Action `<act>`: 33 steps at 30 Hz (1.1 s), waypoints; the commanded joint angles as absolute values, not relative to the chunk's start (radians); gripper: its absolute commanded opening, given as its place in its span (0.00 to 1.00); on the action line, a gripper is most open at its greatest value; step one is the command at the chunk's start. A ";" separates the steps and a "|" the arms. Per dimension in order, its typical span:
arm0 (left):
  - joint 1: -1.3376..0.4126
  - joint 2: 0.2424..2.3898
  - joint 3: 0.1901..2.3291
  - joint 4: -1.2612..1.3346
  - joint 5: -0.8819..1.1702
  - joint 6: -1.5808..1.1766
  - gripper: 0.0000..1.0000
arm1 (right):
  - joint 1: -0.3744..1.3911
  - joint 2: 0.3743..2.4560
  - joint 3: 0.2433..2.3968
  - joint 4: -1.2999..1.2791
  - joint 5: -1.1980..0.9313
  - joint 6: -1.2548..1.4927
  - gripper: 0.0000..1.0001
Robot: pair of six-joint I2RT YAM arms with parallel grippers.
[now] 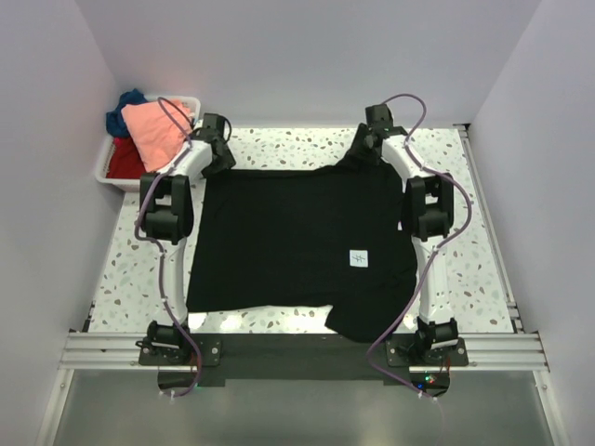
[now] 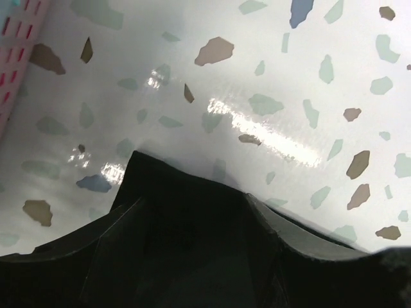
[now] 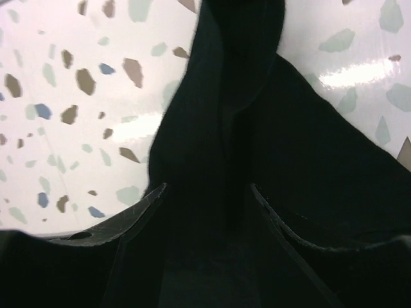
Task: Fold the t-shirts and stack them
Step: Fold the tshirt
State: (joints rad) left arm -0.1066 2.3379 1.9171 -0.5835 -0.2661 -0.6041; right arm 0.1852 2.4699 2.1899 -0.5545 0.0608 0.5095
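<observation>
While three shirts sit in your bin, one black shirt lies flat; left gripper partly open at its corner, right gripper straddles cloth, hold unclear.

black t-shirt, speckled table, seemingly blue shirt

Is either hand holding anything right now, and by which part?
No firm grip apparent: left hand stands partly open and right hand is closing on a fold at the black shirt's far corners.

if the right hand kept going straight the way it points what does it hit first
The black t-shirt: a bunched fold of it sits between the fingers of the right hand and runs straight ahead, so it likely meets cloth at once. Depth is unclear; the speckled table lies beyond.
</observation>
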 commanded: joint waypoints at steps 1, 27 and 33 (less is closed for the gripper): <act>-0.100 2.359 2.000 -0.540 -0.244 -0.575 0.64 | 0.147 2.496 2.174 -0.603 0.092 0.543 0.52; -0.080 2.433 2.117 -0.411 -0.149 -0.624 0.65 | 0.057 2.549 2.160 -0.693 0.121 0.597 0.47; -0.080 2.433 2.108 -0.396 -0.132 -0.638 0.56 | 0.057 2.536 2.125 -0.686 0.130 0.594 0.46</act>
State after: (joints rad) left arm -0.0910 2.4367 2.0735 -0.4534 -0.1577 -0.6140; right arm 0.0628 2.4992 2.1857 -0.6197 0.0917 0.6067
